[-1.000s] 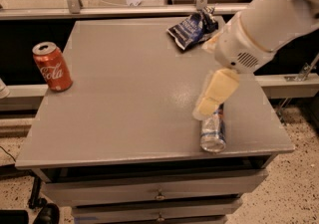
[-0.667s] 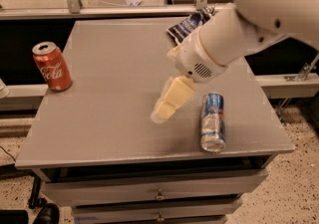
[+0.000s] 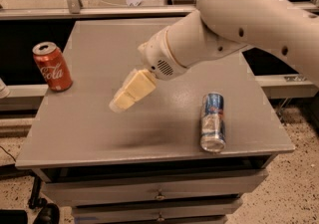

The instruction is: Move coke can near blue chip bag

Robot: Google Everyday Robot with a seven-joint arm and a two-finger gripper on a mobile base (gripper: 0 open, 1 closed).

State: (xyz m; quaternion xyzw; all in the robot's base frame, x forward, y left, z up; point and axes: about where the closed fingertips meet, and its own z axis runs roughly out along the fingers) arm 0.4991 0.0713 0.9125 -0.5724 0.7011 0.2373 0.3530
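A blue-and-silver can point(image 3: 213, 121) lies on its side at the table's point(image 3: 89, 138) front right. Your end effector point(image 3: 128, 94) hangs mid-table, opening impossible to tell, having swung left from that can. You're approaching: next reach the coke can point(image 3: 52, 66), upright at the left edge. The arm point(image 3: 239, 19) hides the blue chip bag.

Grey table point(image 3: 99, 133) bears an upright coke can point(image 3: 52, 66) at its left edge and a blue-and-silver can point(image 3: 213, 121) lying on its side front-right; the claw point(image 3: 119, 103) hovers above the centre.
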